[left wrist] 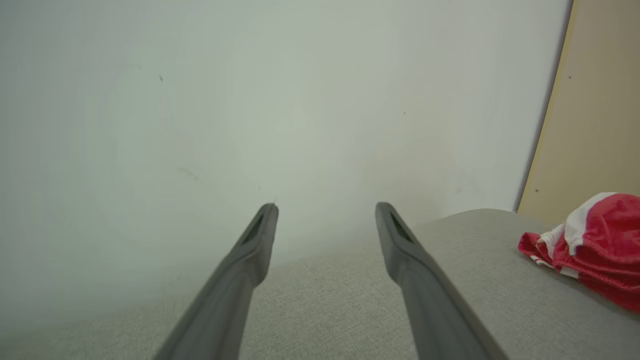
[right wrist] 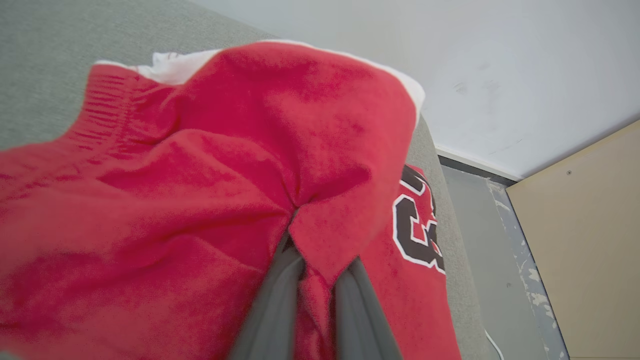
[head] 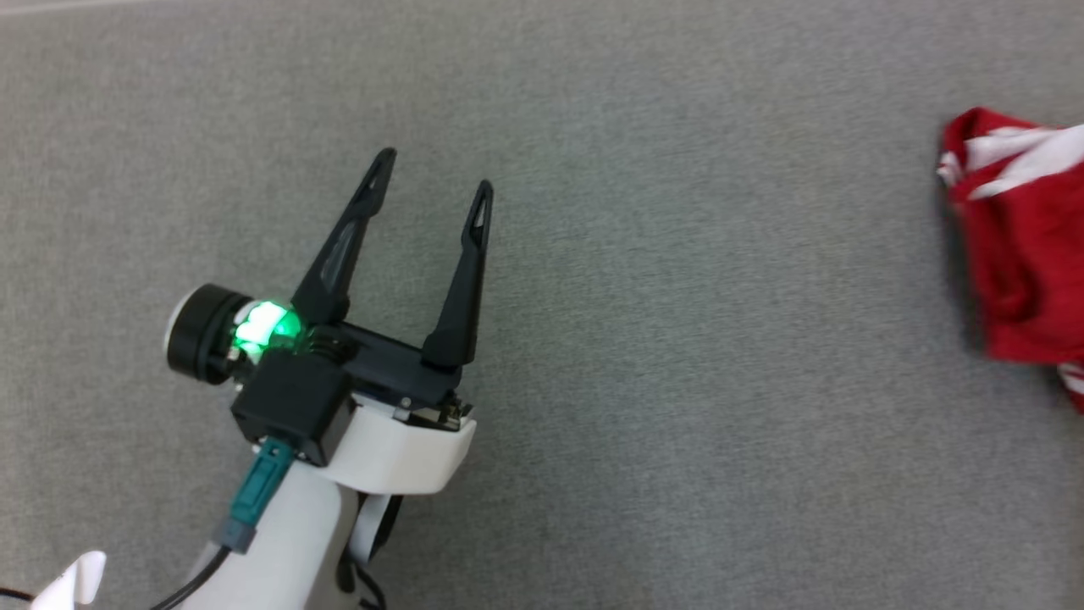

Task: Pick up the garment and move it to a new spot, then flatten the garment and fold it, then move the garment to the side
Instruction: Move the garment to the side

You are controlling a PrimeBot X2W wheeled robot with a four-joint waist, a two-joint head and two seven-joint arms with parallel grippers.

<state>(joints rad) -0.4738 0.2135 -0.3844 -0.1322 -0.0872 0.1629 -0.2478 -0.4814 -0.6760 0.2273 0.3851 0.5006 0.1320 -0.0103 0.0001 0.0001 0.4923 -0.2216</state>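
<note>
head view, left pincer: left pincer (head: 434,169) is wide and holds nothing, over bare grey surface (head: 677,381).
head view, garment: red and white garment (head: 1025,254) lies bunched at the right edge, well apart from the left pincer.
head view, cut off: the frame cuts the garment, so its full extent is unknown.
left wrist view, pincer: left pincer (left wrist: 326,206) is spread wide and points toward a pale wall (left wrist: 250,100).
left wrist view, garment: garment (left wrist: 595,245) sits crumpled on the surface far right, near a tan panel (left wrist: 595,100).
right wrist view, pincer: right pincer (right wrist: 320,255) is narrow, with a fold of garment (right wrist: 200,200) pinched between its fingers.
right wrist view, hidden: the fingertips are buried in cloth, and a black and white print (right wrist: 417,225) is only partly readable.
right wrist view, lift: cannot tell whether the garment is clear of the surface.
progress: the grasp looks made, so the first step seems underway.
left to do: likely the move to a new spot, then flattening, folding and moving aside.
</note>
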